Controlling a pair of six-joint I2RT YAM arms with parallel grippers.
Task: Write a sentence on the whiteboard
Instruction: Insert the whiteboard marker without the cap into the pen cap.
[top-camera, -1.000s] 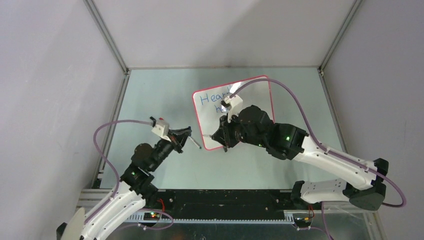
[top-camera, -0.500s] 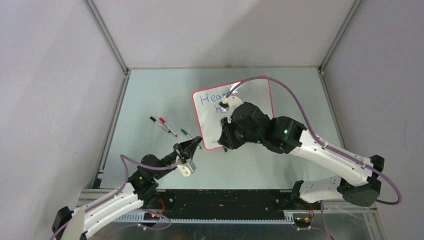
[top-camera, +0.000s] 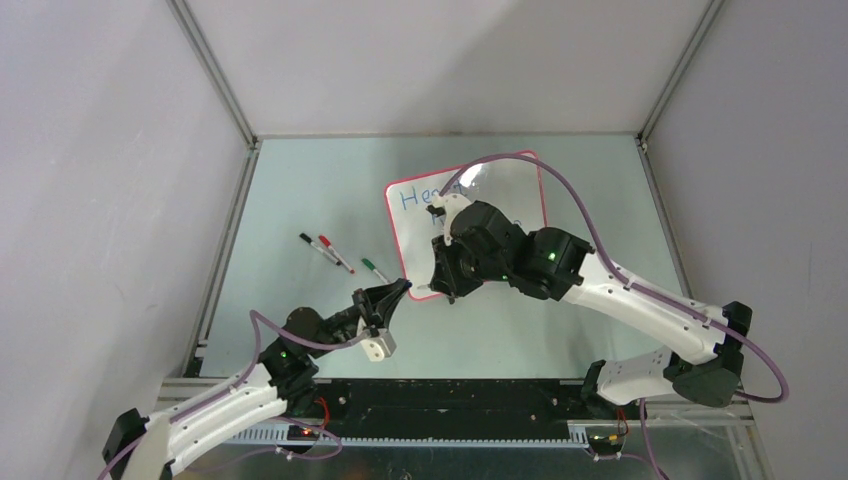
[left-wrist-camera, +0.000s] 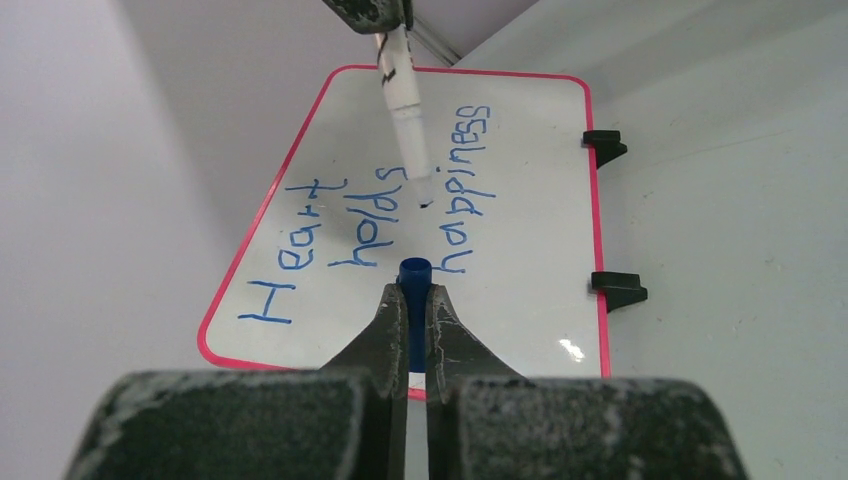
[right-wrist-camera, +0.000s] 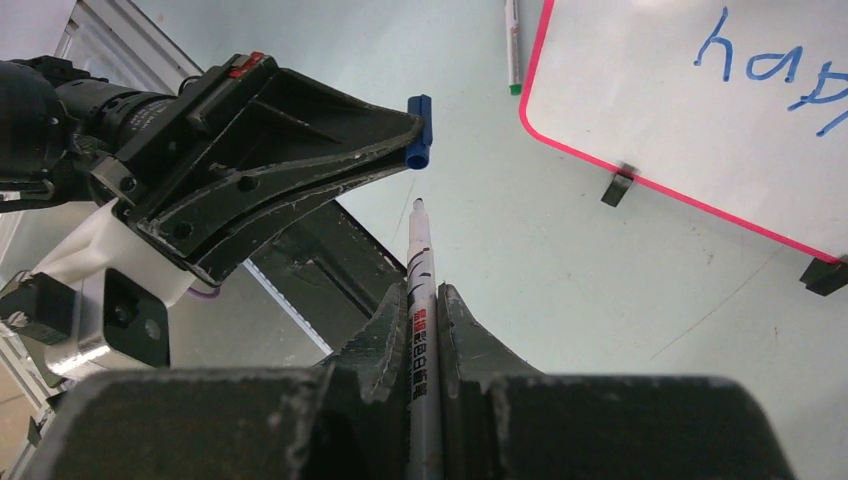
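Whiteboard (left-wrist-camera: 535, 290), upper centre of the overhead frame, rests on the tabletop (top-camera: 300, 190) bearing the sentence (left-wrist-camera: 365, 230). Light, stiff and glossy, it probably slides, so it is best held by its red frame. Right jaws are clamped on the marker (right-wrist-camera: 420, 255), left jaws on its blue cap (left-wrist-camera: 413, 272).

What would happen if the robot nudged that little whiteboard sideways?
The whiteboard would probably slide rather than tip: it seems to lie flat on the smooth table. It looks thin, so it is likely light. Its two black feet might catch and turn it.
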